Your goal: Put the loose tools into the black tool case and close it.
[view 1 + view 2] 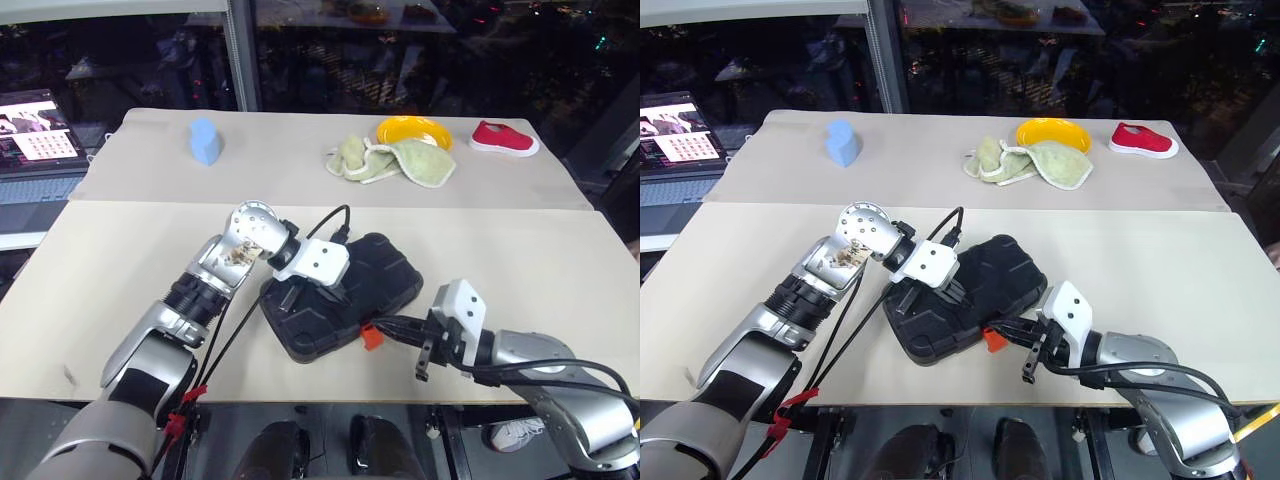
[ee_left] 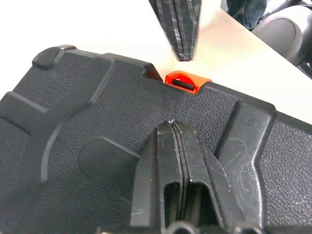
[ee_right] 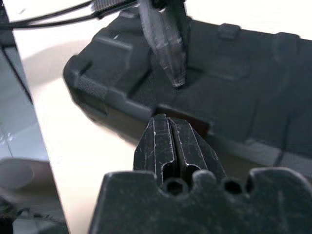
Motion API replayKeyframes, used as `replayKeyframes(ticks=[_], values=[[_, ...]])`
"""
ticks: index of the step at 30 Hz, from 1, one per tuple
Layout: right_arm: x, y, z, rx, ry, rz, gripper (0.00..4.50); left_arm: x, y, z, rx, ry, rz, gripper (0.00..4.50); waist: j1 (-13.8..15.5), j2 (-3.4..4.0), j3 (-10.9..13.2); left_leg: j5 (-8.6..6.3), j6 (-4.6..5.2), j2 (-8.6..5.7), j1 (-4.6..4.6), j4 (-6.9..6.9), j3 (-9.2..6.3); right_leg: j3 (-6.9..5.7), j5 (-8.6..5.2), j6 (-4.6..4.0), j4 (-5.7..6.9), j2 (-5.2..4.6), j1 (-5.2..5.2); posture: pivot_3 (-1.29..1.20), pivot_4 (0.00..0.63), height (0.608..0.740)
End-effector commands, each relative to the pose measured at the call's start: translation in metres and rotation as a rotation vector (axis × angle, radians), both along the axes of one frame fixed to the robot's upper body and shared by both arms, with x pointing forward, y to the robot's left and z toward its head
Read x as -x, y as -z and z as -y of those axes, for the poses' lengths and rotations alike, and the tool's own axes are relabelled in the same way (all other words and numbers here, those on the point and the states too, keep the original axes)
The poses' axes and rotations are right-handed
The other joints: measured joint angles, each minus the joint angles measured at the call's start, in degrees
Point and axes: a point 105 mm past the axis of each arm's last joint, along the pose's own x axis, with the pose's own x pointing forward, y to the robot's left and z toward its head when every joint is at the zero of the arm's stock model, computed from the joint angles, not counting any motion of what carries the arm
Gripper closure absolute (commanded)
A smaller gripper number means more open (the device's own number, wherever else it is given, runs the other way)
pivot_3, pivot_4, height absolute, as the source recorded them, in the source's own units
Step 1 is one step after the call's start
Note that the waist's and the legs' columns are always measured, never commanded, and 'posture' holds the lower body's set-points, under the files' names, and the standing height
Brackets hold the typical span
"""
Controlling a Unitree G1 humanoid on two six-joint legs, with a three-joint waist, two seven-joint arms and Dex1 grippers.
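Note:
The black tool case [image 1: 385,275] lies shut on the near table, ribbed lid up, with its orange latch [image 1: 371,337] facing the table's front edge. My left gripper [image 1: 337,296] is shut, and its tips rest on the lid a little behind the latch [image 2: 181,81]. Shut as well, my right gripper [image 1: 387,325] hangs just in front of the latch, its tips pointing at the case's front wall [image 3: 117,114] and holding nothing. The loose tools are out of view.
On the far table lie a blue block [image 1: 206,140], a green cloth [image 1: 395,160], a yellow plate [image 1: 413,130] and a red shoe [image 1: 504,138]. A laptop [image 1: 35,130] stands off to the left. Bare tabletop [image 1: 520,260] surrounds the case.

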Motion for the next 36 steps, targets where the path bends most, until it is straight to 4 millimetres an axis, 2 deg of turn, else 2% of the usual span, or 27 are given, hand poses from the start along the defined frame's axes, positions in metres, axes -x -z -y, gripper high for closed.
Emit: replayKeyframes(ticks=[1,4,7,11,22,26,32,36], values=[[0.011,-0.006,0.004,0.018,-0.022,0.012,4.5,-0.001,0.023,-0.008,-0.098,-0.018,-0.027,4.45,0.13,0.02,-0.01,0.02,0.02,-0.01,0.0,0.0,0.03,0.02,0.0,0.01,-0.01,-0.01,-0.01,0.0,0.15,0.732],[0.026,0.006,0.009,0.044,-0.04,-0.071,4.5,-0.004,0.022,-0.009,-0.098,-0.021,-0.016,4.45,0.25,0.01,-0.01,0.08,-0.04,-0.03,0.0,-0.01,0.04,0.01,-0.01,0.04,-0.05,-0.05,0.02,0.0,0.15,0.732],[0.029,0.018,0.011,0.071,-0.018,-0.1,4.5,-0.005,0.021,-0.009,-0.097,-0.021,-0.014,4.45,0.28,0.01,-0.01,-0.1,-0.05,-0.03,0.0,-0.01,0.03,0.01,-0.03,0.05,-0.04,-0.07,0.07,0.0,0.15,0.732],[0.019,0.031,0.009,0.07,0.033,-0.111,4.5,-0.006,0.019,-0.008,-0.096,-0.021,-0.009,4.45,0.12,0.0,-0.01,-0.11,-0.17,-0.01,0.12,0.03,0.03,0.05,-0.31,0.52,-0.05,-0.08,0.17,0.0,0.15,0.732],[-0.01,0.055,0.0,0.072,0.111,-0.083,4.5,-0.009,0.012,-0.006,-0.086,-0.023,0.005,4.45,0.11,0.01,-0.01,-0.06,0.02,0.0,0.13,-0.01,0.06,0.07,-0.3,0.48,-0.03,-0.05,0.09,0.0,0.15,0.732],[-0.018,0.052,-0.006,0.026,0.137,-0.045,4.5,-0.009,0.012,-0.006,-0.086,-0.024,0.006,4.45,-0.31,0.0,-0.02,-0.11,-0.16,0.01,0.15,-0.01,0.06,0.1,-0.32,0.52,-0.01,-0.05,0.12,0.0,0.15,0.732],[-0.016,0.03,-0.015,-0.09,0.125,0.003,4.5,-0.01,0.011,-0.005,-0.085,-0.023,0.006,4.45,-0.55,0.0,-0.02,-0.11,-0.15,0.01,0.16,0.0,0.07,0.1,-0.33,0.54,0.02,-0.04,0.1,0.0,0.15,0.732],[-0.011,0.028,-0.012,-0.046,0.123,0.021,4.5,-0.01,0.011,-0.003,-0.081,-0.021,0.006,4.45,-0.65,0.0,-0.01,-0.11,-0.14,0.0,0.1,-0.03,0.08,0.13,-0.26,0.42,0.02,-0.03,0.02,0.0,0.15,0.732]])
